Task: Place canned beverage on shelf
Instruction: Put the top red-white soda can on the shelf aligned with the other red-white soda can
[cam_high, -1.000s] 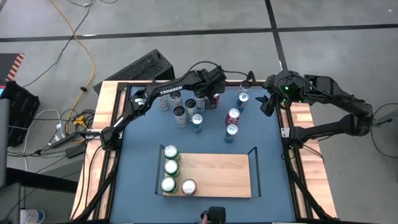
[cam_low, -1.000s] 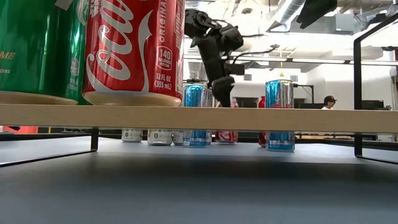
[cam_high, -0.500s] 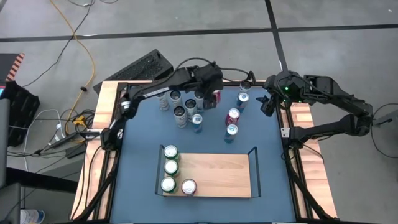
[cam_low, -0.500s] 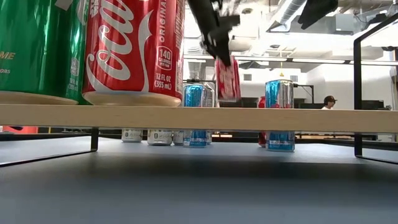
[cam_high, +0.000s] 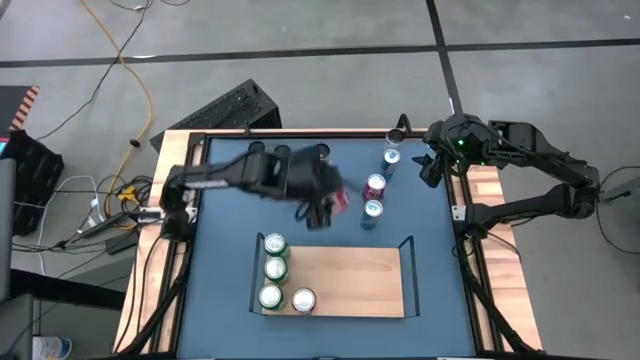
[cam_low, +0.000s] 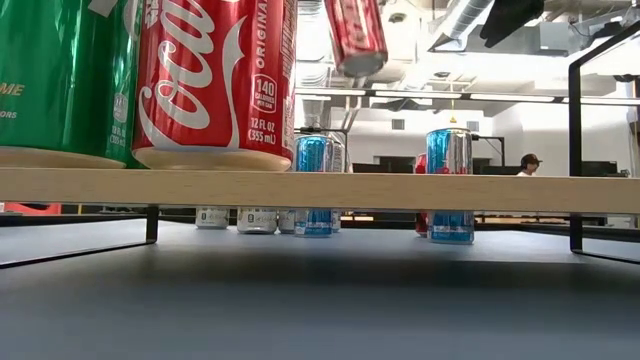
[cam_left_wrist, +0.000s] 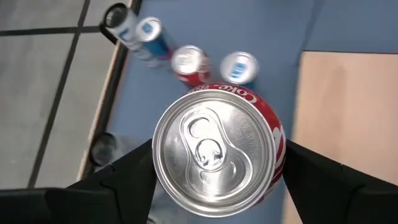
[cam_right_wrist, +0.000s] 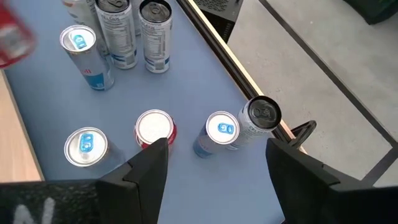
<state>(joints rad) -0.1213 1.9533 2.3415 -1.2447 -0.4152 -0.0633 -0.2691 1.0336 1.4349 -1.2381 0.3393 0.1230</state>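
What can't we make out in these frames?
- Left hand: blurred in the high view; in the low view it is cut off above the red can.
- Shelf cans' labels: high view shows only tops.
- Person behind the table: too small.

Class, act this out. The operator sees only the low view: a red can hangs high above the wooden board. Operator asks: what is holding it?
Observer: The left gripper, one dark finger either side of the red aluminium Coca-Cola can.
Operator: Is it over the shelf?
Observer: Not yet; it hangs above the blue tabletop, short of the light-wood shelf.
Operator: Where is room?
Observer: Four upright cans fill the shelf's end on the left arm's side; the rest is bare.
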